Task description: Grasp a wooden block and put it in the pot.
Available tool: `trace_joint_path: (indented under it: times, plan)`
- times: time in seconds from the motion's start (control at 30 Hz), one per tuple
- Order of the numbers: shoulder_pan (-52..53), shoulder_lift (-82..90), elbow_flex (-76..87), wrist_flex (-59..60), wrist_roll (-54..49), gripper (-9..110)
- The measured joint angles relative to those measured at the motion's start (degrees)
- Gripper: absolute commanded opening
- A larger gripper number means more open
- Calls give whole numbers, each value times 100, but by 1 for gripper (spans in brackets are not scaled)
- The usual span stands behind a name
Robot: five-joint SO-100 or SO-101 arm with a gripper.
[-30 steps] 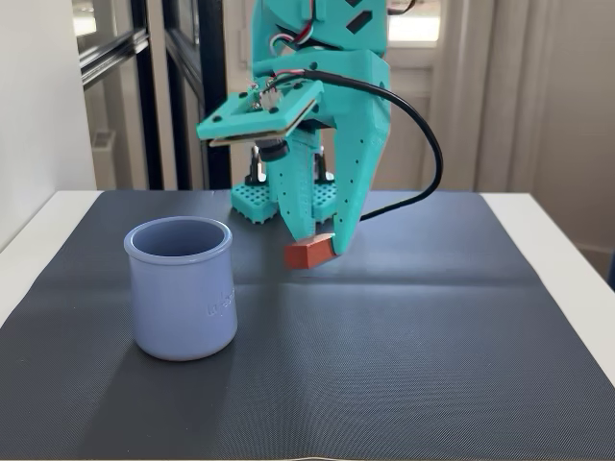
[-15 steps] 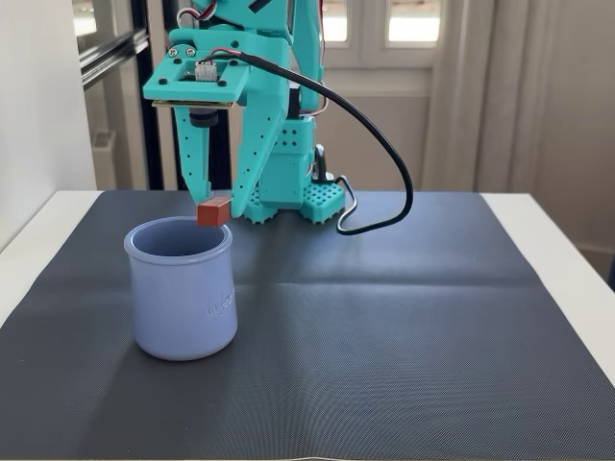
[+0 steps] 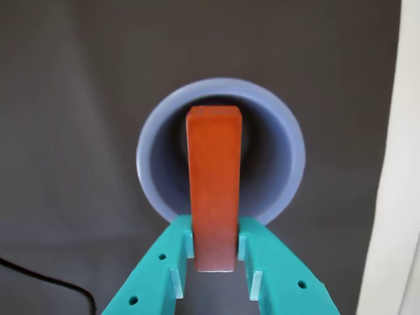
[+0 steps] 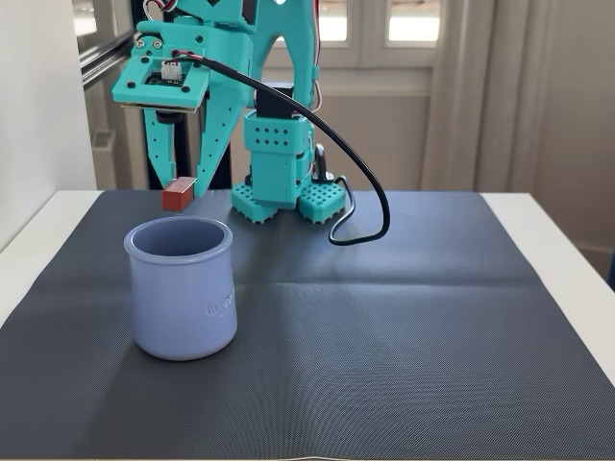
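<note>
While the claw (image 3: 213, 252) grips the wooden block (image 3: 214, 190) by its near end, its two teal fingers (image 3: 157, 262) closed snugly against the block's sides, the carry step looks nearly finished and the drop is what remains. Seen from the wrist view, the block runs toward twelve o'clock, its far end lying over the open mouth of the pot (image 3: 292, 154). From the fixed view the block (image 4: 178, 193) hangs above the pot (image 4: 181, 288), off toward the eleven o'clock edge of the rim, clear of the lip and not yet inside. My judgement is that the next move calls for centring over the opening, perhaps lowering a little, then parting the fingers. Counted: one block, one pot, one claw, all above the dark ribbed mat (image 4: 404, 346) covering the surface.
</note>
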Motion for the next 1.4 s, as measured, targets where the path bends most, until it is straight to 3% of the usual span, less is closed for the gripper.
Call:
trace_joint_path:
  times: [0.37,0.57,0.8,0.97,1.17,1.4]
  plan:
    - [9,0,9,44,-176,5]
    - [9,0,9,44,-176,18]
    - [9,0,9,44,-176,0]
    - [9,0,9,62,-246,0]
    - [9,70,9,62,-1415,0]
    - [-105,1222,527,-316,-3841,0]
